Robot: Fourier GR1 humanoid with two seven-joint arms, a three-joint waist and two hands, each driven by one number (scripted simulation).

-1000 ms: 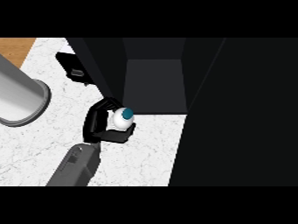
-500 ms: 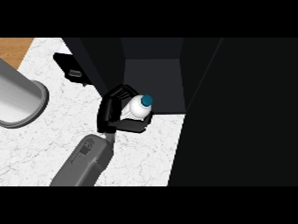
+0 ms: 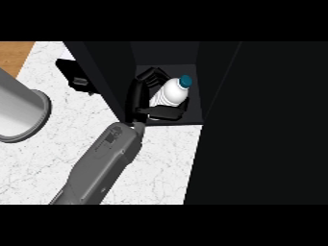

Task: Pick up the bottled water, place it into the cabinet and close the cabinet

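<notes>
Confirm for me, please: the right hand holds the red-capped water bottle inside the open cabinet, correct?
Not quite: the head view shows the cap is blue-green, not red. Otherwise yes, the right hand holds the water bottle inside the open cabinet.

Matt black cabinet on a veined stone counter

The counter (image 3: 31, 163) looks like white marble with fine grey veining, smooth and dull, with a strip of warm brown wood (image 3: 3, 53) at its far left edge. The cabinet (image 3: 266, 120) is flat matt black. The bottled water (image 3: 172, 92) looks like smooth whitish plastic with a teal cap. The forearm (image 3: 99, 168) is smooth grey, the robot hand (image 3: 148, 103) black with a slight sheen.
</notes>
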